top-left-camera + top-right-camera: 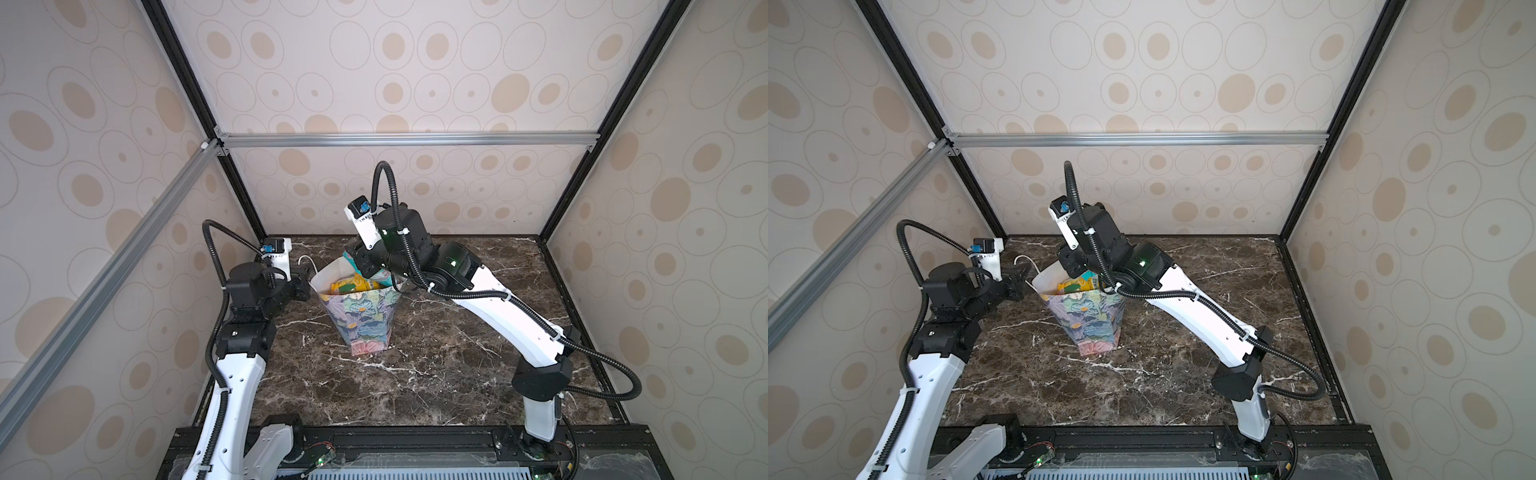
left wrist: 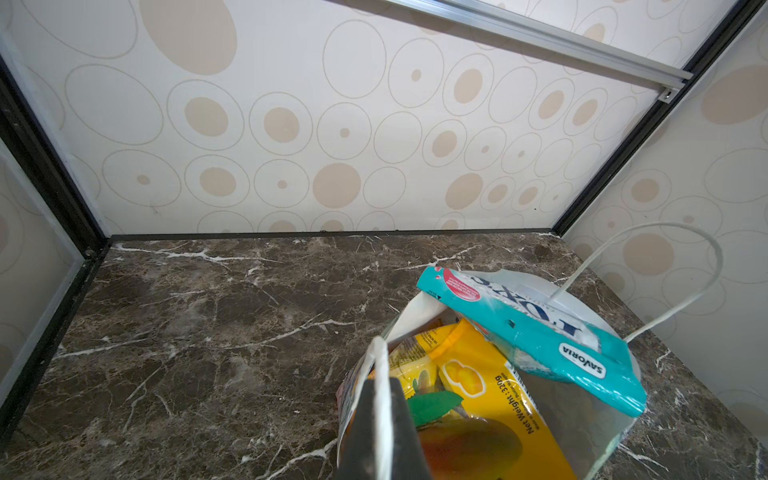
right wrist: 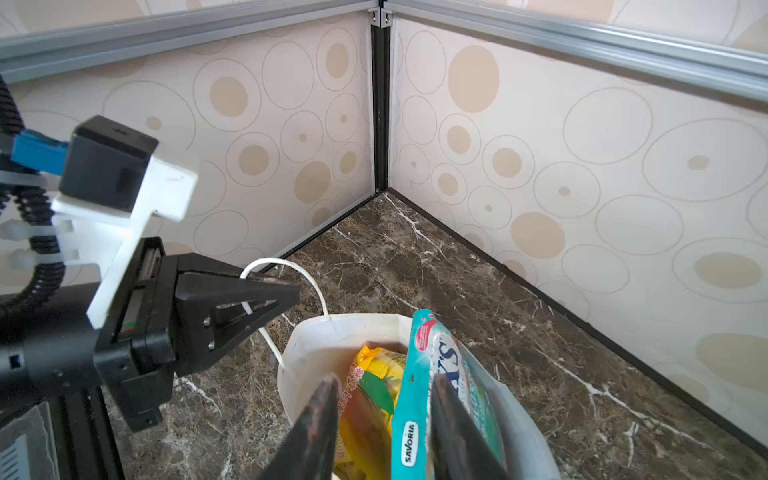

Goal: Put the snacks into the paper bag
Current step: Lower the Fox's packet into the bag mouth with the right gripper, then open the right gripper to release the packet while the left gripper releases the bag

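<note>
Right end effector (image 3: 384,380) fills the nearest part of its wrist view, jaws parted over the paper bag (image 1: 359,320), which stands at the centre of both top views on the table (image 1: 415,374). A teal packet (image 2: 536,332) touches one jaw but is clear of the other, so it appears ungripped. It rests on the bag's rim, half in. Left end effector (image 2: 382,395) is pinched tight on a cord handle (image 3: 291,264), probably to keep the mouth open and the bag upright. A yellow packet (image 2: 478,386) lies inside.
</note>
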Robot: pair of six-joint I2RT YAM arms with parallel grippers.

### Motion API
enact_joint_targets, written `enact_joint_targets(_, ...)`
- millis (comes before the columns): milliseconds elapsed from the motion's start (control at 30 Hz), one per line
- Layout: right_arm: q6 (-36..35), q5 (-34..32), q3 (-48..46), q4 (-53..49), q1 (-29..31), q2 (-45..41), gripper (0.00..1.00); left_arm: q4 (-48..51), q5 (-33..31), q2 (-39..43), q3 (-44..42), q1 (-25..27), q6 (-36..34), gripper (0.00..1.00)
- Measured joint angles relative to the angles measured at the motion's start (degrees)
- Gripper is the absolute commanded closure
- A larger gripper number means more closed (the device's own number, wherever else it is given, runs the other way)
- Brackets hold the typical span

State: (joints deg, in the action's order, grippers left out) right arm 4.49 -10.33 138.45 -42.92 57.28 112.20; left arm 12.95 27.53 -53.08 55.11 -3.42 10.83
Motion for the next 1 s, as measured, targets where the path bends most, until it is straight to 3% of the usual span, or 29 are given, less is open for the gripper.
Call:
enact_joint_targets(300, -0.1, 10.2, 8.2, -11.0, -8.9, 7.5, 0.68, 0.1, 0.0, 0.1, 0.0, 0.0, -0.4, 1.0)
enact_joint_targets(433, -1.5, 12.9, 9.0, -15.4, -9.2, 11.5, 0.7, 0.1, -0.5, 0.1, 0.0, 0.0, -0.4, 1.0)
enact_joint_targets(567, -2.6, 16.0, 9.4, -18.3, -9.4, 14.4, 0.88, 0.1, -0.9, 0.1, 0.0, 0.0, -0.4, 1.0)
enact_joint_targets(767, -5.1, 22.6, 10.3, -21.3, -9.9, 15.5, 0.92, 0.2, -0.9, 0.0, 0.0, 0.0, -0.4, 1.0)
enact_joint_targets(1000, -6.8, 24.9, 12.5, -24.0, -9.9, 19.4, 0.96, 1.1, -0.9, 0.0, 0.5, 0.0, -0.4, 1.0)
